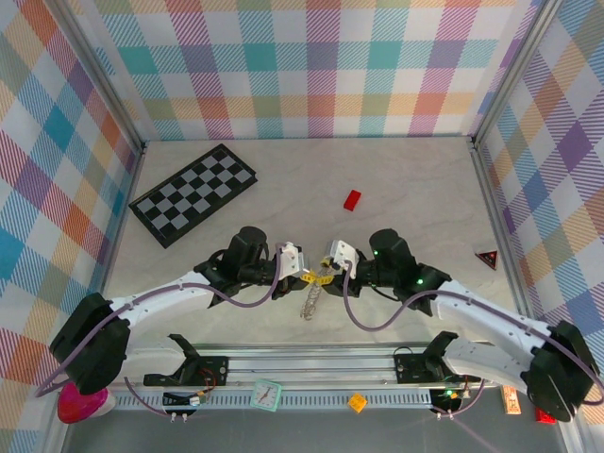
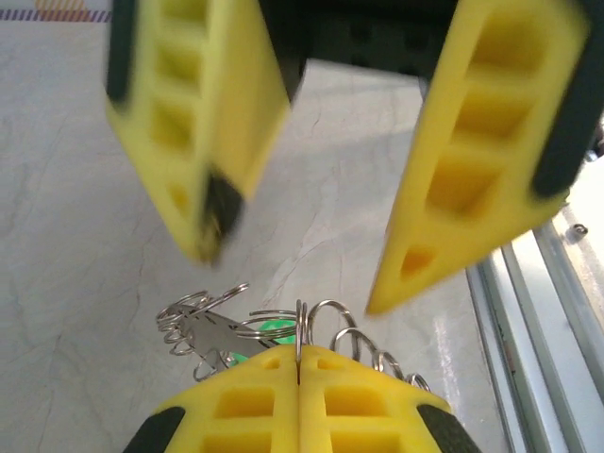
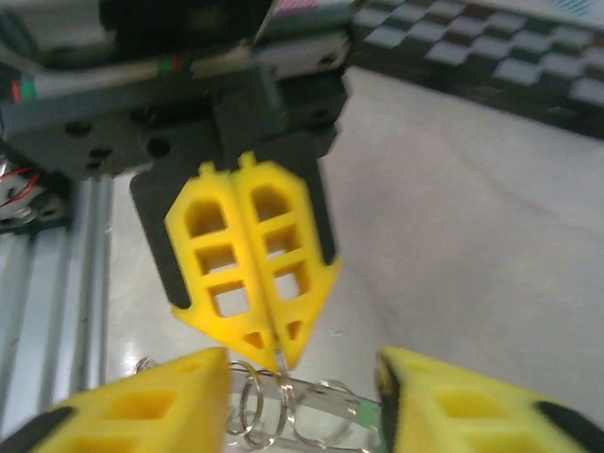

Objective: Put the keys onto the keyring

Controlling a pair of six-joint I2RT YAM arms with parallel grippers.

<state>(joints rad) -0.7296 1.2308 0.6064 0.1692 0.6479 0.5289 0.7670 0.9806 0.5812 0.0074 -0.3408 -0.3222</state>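
Observation:
The keyring (image 1: 309, 302) is a loose string of silver wire loops hanging between the two grippers above the middle of the table. My left gripper (image 2: 299, 363) is shut on one upright loop of the keyring (image 2: 359, 330). A silver key with a pale green head (image 2: 274, 328) hangs among the loops on its left. In the right wrist view the same key (image 3: 366, 415) lies across the loops (image 3: 250, 406), between the fingers of my right gripper (image 3: 302, 363). Those fingers stand open on either side of the keyring without touching it. From above, the left gripper (image 1: 304, 276) and right gripper (image 1: 327, 276) are tip to tip.
A black-and-grey chequerboard (image 1: 193, 193) lies at the back left and a small red block (image 1: 352, 199) at the back centre. A red triangular piece (image 1: 487, 258) sits by the right wall. A metal rail (image 1: 302, 363) runs along the near edge.

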